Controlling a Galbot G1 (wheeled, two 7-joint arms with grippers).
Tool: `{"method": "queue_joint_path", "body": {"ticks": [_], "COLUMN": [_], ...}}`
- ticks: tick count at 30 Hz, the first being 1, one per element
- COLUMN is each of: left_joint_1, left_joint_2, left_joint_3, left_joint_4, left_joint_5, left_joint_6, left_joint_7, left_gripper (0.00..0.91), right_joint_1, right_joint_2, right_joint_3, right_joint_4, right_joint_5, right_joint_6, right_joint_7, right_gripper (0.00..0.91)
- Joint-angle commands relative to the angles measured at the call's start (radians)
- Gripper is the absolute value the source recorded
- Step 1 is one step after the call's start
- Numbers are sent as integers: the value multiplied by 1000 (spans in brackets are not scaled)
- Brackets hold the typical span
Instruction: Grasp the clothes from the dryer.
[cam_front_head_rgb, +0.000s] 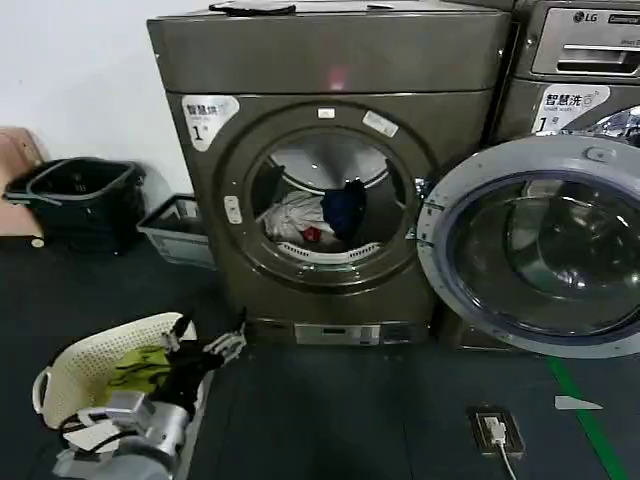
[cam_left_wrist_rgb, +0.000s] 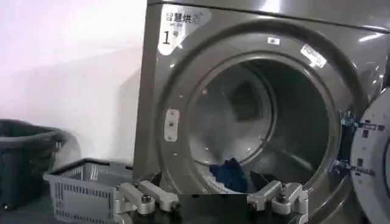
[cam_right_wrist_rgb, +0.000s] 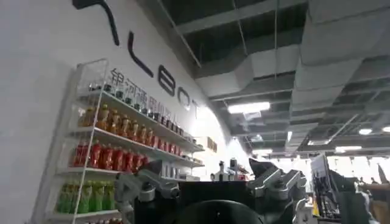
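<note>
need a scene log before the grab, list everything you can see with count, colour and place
dryer: 1, bronze-grey, centre, door swung open to its right
clothes: a pile, white, navy, a bit of red, in the drum
second machine: 1, grey, right of the dryer
grey basket: 1, floor left of the dryer
dark basket: 1, farther left by the wall
white basket: 1, holds yellow-green cloth, front left
shelves of bottles: right wrist view
left gripper: open, facing the drum
right gripper: open, aimed at the ceiling

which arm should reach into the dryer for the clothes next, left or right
Left, probably. The left gripper is open and faces the dryer porthole, where the clothes lie. The right gripper, also open, points at room shelves and ceiling.
</note>
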Motion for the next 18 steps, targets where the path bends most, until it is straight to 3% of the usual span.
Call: {"method": "queue_joint_path", "body": {"ticks": [1, 18], "left_joint_1": [0, -15], "left_joint_2": [-1, -17], "left_joint_3": [1, -3], "left_joint_4": [0, 6], "left_joint_5": [0, -4], "left_joint_6": [0, 0], "left_joint_7": [0, 5], "left_gripper": [907, 907], "right_joint_1": [0, 11], "right_joint_2": [-1, -2], "right_joint_3": [1, -3], "right_joint_4": [0, -1], "right_joint_5": [2, 5], "right_joint_6": [3, 2], "right_joint_7": [1, -7], "right_gripper": [907, 907]}}
